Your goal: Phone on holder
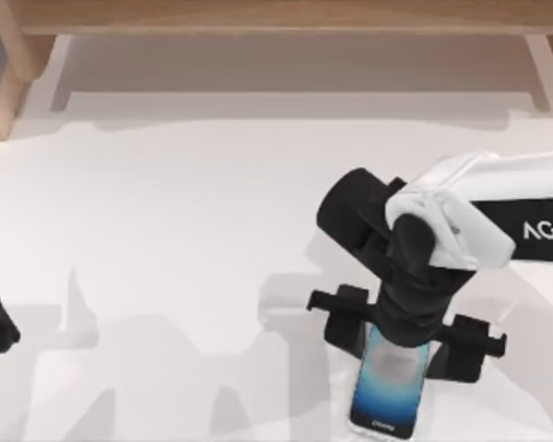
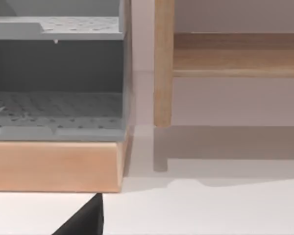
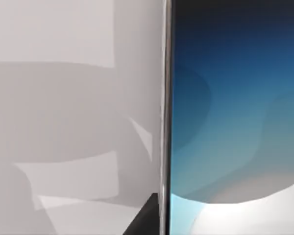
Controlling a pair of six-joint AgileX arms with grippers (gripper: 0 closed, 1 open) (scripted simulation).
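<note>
R gripper [image 1: 407, 324] sits right over the phone [image 1: 388, 387], which lies face-up on the white table [image 1: 166, 239], jaw state can't tell; L arm parked far from phone.

One phone [image 1: 388, 387] counted, two robot arms seen, one white table [image 1: 184, 230], one wooden shelf unit [image 2: 54, 164]
</note>
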